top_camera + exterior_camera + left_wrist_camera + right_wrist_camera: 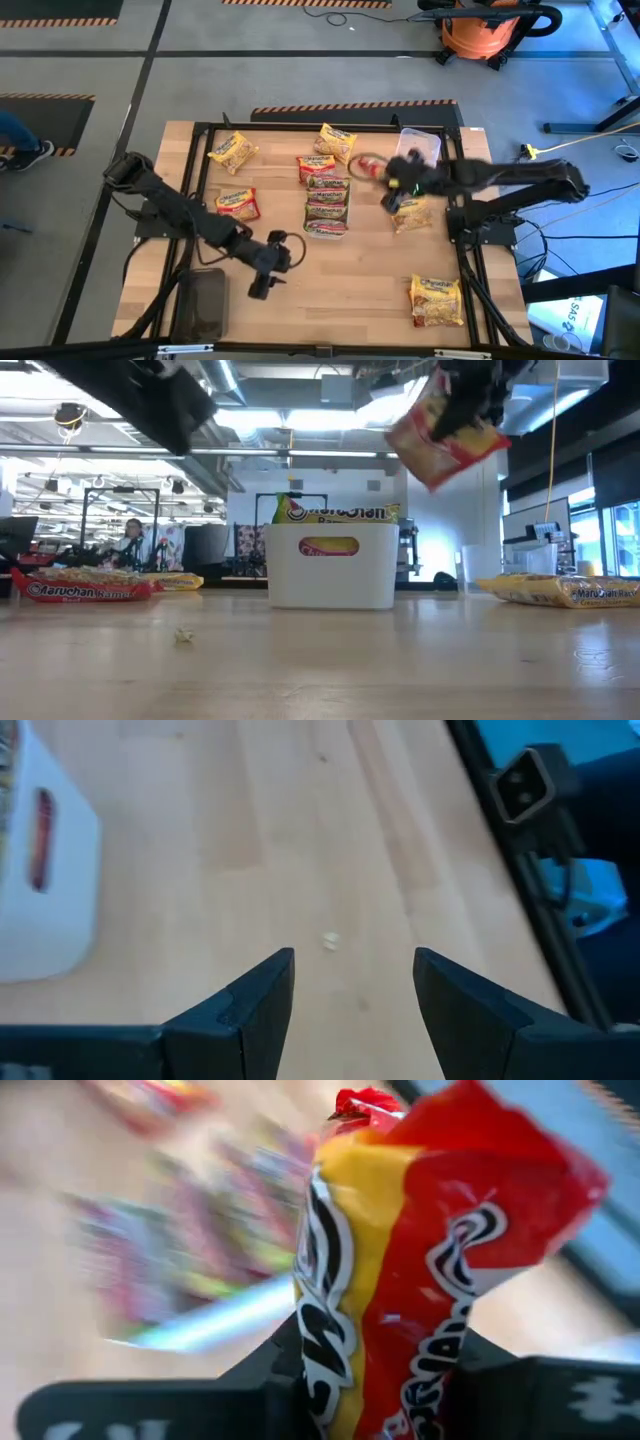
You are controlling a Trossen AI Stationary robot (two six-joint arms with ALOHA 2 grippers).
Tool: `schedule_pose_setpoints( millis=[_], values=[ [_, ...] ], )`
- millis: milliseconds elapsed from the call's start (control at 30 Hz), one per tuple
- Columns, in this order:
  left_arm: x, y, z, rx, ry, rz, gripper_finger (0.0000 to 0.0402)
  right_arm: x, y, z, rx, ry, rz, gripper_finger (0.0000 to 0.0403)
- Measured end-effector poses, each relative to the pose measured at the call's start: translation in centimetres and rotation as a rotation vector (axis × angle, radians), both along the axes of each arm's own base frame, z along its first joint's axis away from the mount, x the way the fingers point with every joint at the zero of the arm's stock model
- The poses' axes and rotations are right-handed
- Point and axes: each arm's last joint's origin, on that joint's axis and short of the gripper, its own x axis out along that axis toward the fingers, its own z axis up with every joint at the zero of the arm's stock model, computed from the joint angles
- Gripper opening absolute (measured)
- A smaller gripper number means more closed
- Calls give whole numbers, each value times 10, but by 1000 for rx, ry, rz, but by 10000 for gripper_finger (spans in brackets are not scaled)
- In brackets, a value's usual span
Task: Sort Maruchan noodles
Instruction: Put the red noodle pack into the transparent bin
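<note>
Packets of Maruchan noodles lie scattered over the wooden surface [340,270], and one more hangs in the air. The right claw [402,190] grips a red-and-yellow packet [447,432] by one end, its fingers pinched tight on the wrapper; seen from the low camera the packet dangles tilted, clear of the surface and above the white bin [333,565]. From above, this claw sits just beside the bin, on its right-arm side.

The bin stands near the middle of the surface and holds a row of packets [327,196] on edge, with a green-topped one showing over its rim in the low view. Just behind the bin lie a red packet [316,165] and a yellow packet [337,141]. A clear tray [421,145] sits behind the right claw, farther from the bin. Well to the left-arm side of the bin are another yellow packet [233,151] and another red packet [237,203]. A further yellow packet [436,300] lies well apart from the bin, toward the front corner on the right-arm side.

The left claw [264,280] hovers over bare wood in front of the bin, toward the left-arm side, fingers [250,1005] half open and empty. A dark tray [205,300] lies beside it, farther from the bin.
</note>
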Motion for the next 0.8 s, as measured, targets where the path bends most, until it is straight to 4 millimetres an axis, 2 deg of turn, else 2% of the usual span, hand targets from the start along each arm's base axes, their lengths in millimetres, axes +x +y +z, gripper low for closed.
schedule_pose_setpoints(
  millis=[167, 333, 567, 800],
  values=[
    [8, 21, -2, 15, 22, 17, 200, -19, -54, 18, -97, 209, -114, 88],
    [10, 31, -3, 39, 40, 28, 200, -38, -99, 19, -123, 365, -175, 95],
    [12, 30, -5, 14, 3, 45, 200, -52, -147, -2, -44, 512, -206, 97],
    [-1, 22, -29, -78, 2, 88, 200, -46, -178, -34, 37, 669, -98, 98]
  ],
)
